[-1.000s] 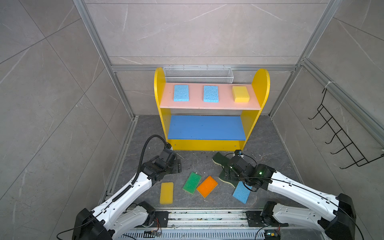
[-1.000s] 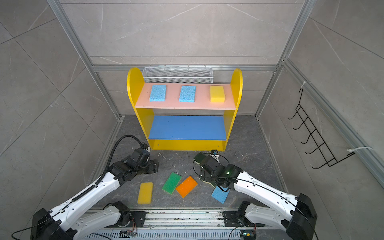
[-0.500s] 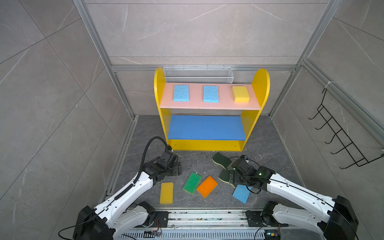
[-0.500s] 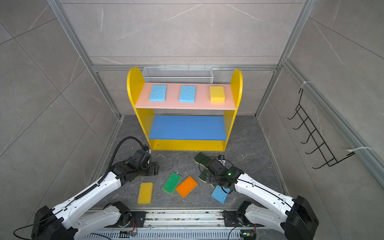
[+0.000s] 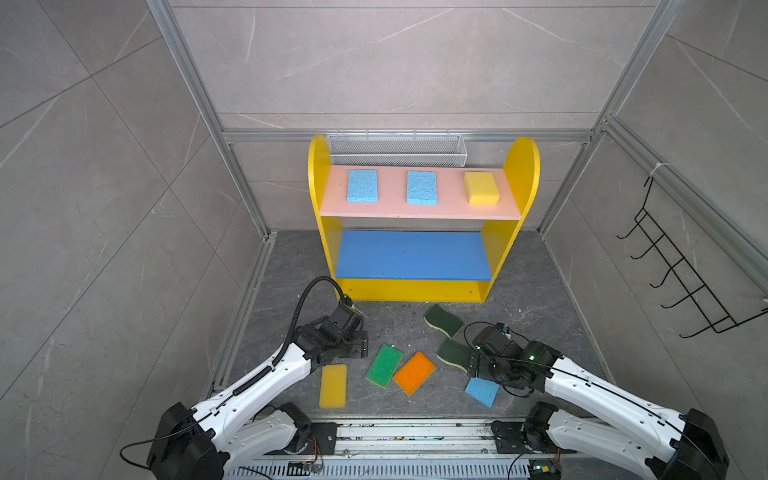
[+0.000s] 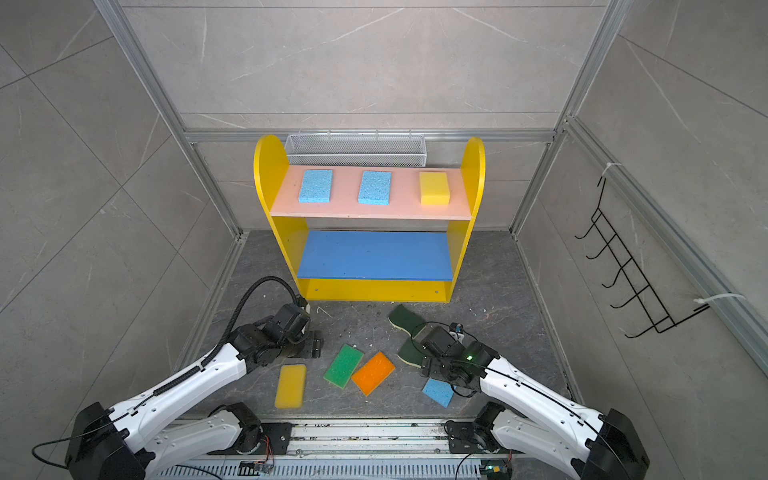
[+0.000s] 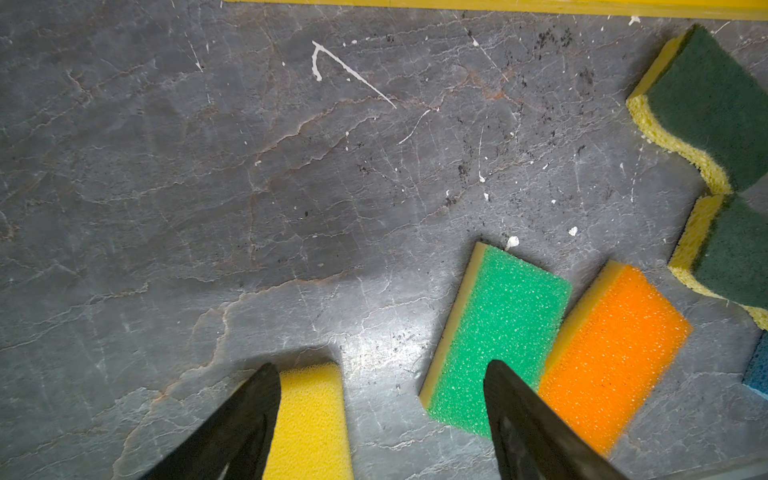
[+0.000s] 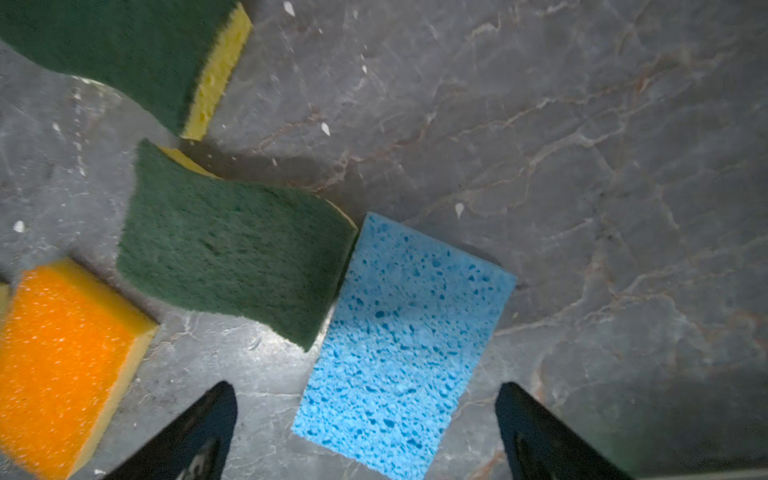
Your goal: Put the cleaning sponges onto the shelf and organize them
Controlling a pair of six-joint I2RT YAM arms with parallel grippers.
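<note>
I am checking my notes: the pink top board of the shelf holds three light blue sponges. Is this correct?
Not quite. In both top views the pink board holds the left blue sponge, the middle blue sponge and, at the right end, a yellow sponge: two light blue, one yellow.

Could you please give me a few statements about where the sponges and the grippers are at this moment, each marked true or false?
1. Two light blue sponges and a yellow sponge lie on the pink upper board. True.
2. The green sponge lies on the blue middle board. False: it lies on the floor beside the orange sponge, and no sponge shows on that board.
3. The left gripper and the right gripper are both open and hold nothing. True.
4. The two dark-green sponges are stacked one on the other. False: each lies flat on the floor in front of the shelf, one beyond the other.
</note>
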